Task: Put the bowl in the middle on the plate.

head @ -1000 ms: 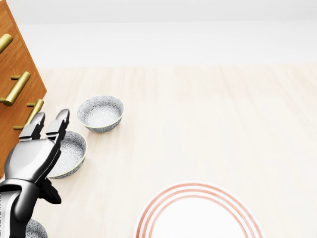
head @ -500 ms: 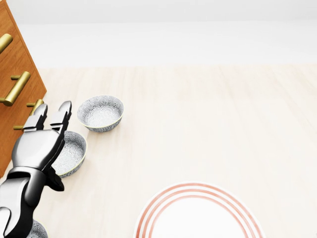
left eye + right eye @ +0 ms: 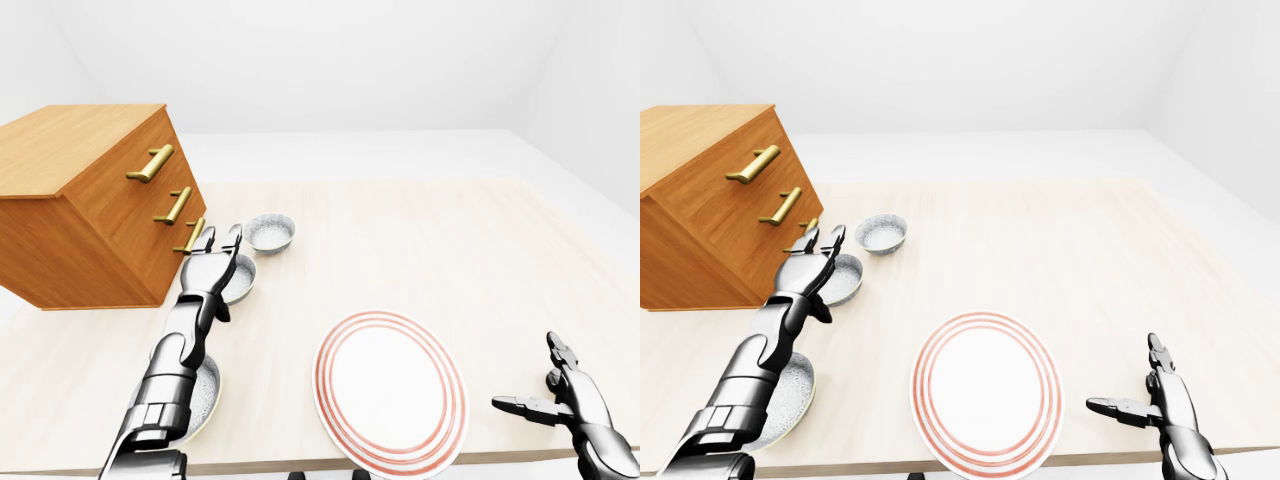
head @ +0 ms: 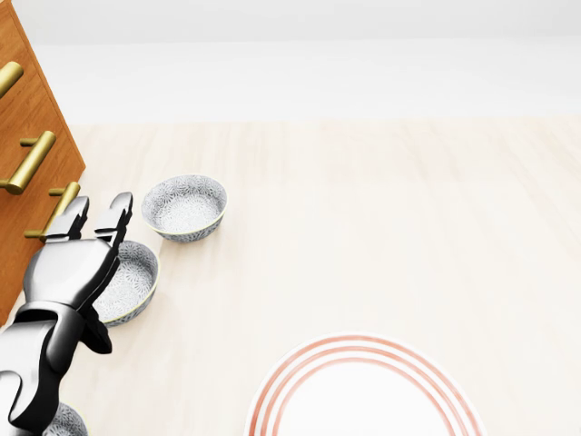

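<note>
Lower frame, left-eye view: red-ringed plate (image 3: 390, 392) at bottom centre of the table (image 3: 480, 260); right hand (image 3: 578, 405) at lower right, fingers spread, empty; nearest bowl (image 3: 203, 398) at lower left, partly under the forearm. Mid left: middle bowl (image 4: 132, 276), well apart from the plate, with the left hand (image 4: 71, 265) over its left side, fingers extended, gripping nothing; contact cannot be told. Further up: far bowl (image 3: 269, 232); wooden drawer chest (image 3: 90, 200) at upper left.

White walls (image 3: 300, 60), pale wooden table (image 3: 430, 230) — drawer chest (image 3: 80, 200) at left.

The chest (image 3: 70, 240) is orange-brown wood with brass handles (image 3: 150, 163); beside it, the middle bowl (image 4: 136, 272) is grey-speckled, the plate (image 3: 390, 390) white, red-ringed.
</note>
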Robot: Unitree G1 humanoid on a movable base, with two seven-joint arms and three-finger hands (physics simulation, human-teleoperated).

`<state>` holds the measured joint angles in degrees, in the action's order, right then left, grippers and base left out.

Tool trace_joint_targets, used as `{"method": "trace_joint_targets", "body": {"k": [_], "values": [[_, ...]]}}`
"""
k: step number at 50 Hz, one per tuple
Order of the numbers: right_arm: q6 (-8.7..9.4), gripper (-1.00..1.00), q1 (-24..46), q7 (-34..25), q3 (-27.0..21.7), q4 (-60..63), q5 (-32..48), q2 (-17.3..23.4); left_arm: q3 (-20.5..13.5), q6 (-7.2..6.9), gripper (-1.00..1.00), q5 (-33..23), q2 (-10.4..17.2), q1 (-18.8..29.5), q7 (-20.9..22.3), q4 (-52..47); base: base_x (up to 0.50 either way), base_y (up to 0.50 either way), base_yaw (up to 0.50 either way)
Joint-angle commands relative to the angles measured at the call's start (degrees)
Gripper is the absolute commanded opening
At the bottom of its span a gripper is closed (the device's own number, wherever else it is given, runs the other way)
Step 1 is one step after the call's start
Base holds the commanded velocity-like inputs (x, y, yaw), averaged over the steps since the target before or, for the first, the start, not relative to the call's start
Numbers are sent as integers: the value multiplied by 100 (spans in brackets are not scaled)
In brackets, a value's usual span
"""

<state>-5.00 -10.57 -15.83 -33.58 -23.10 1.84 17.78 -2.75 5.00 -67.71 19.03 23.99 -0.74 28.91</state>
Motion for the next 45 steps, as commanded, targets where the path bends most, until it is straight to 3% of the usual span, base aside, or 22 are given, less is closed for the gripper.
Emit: {"method": "trace_joint_targets", "body": {"k": [1, 31, 38, 45], "values": [[0, 100, -62, 36, 12, -388, 177, -31, 22, 0, 100, -40, 15, 44, 15, 92, 0, 0, 0], [0, 100, -67, 43, -7, -385, 181, -33, 55, 0, 100, -54, 20, 183, 146, 236, 0, 0, 0], [0, 100, -91, 30, -2, -324, 185, -52, 189, 0, 100, -265, 43, 497, -101, 859, 0, 0, 0], [0, 100, -114, 5, -28, -253, 187, -81, 193, 0, 100, -280, 31, 467, -12, 765, 0, 0, 0]]}}
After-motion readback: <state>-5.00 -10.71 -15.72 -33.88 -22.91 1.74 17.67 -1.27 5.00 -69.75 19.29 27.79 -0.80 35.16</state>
